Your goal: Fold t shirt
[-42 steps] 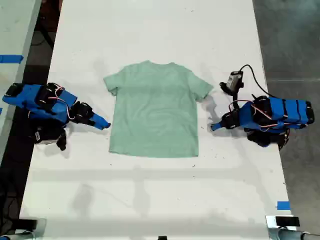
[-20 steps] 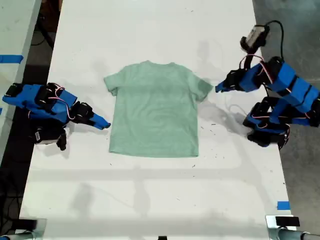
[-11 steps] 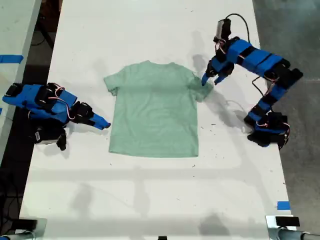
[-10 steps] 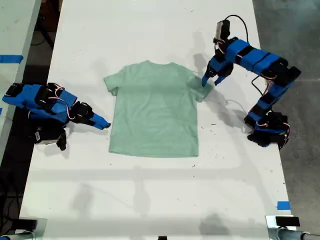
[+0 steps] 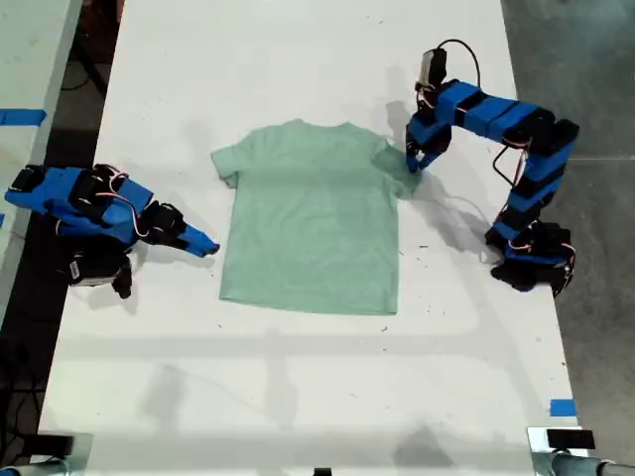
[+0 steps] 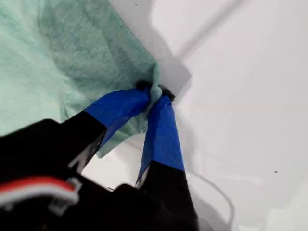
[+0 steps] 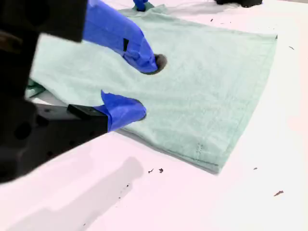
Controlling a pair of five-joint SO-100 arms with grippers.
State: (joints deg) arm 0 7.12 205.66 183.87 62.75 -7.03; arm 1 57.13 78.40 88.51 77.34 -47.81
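Compared with half a second ago, my first gripper (image 5: 415, 159) has come down onto the sleeve at the exterior view's right, and the t shirt (image 5: 310, 216) has shifted slightly toward that side; a second ago this arm was raised well clear of the cloth. My first gripper's jaws are now pressed together on the sleeve's edge, a small fold of mint-green cloth bunched between the blue fingertips (image 6: 163, 103). My second gripper (image 5: 203, 245) is unchanged, resting at the exterior view's left, just beside the shirt's side edge, with its jaws spread and nothing between them (image 7: 139, 86). The t shirt lies flat and face up in the middle of the white table (image 5: 298, 59), neck toward the exterior view's top, hem toward its bottom, both short sleeves spread outward. The cloth is plain pale mint-green, smooth except for the pinched sleeve edge.
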